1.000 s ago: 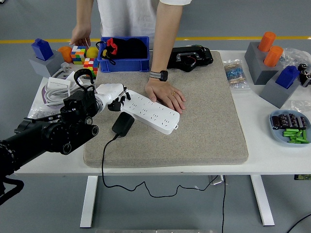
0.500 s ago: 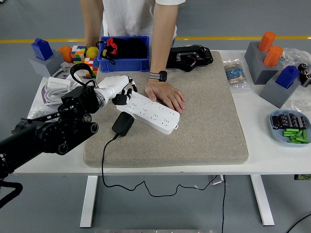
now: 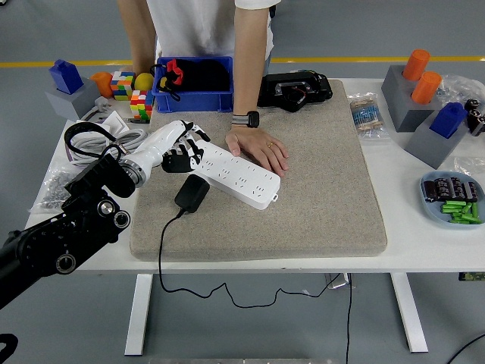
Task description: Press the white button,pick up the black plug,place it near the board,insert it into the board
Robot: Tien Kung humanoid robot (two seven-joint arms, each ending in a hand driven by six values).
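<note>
A white power strip lies slanted on the grey mat. My left hand hovers at the strip's upper-left end, fingers loosely curled down over it, holding nothing. Whether a fingertip touches the strip I cannot tell. The black plug lies on the mat just below the strip, its black cable trailing off the table's front edge. A person's hand rests flat on the strip's far side. My right arm is out of view.
A blue bin with black items stands behind the mat, with colour cubes to its left. White coiled cables lie at the left. A black device, grey blocks with orange cylinders and a tray of parts sit right.
My left arm has swung down and to the left, uncovering the white cables. The hand stays over the strip's left end. The person's hand on the strip has not moved.
</note>
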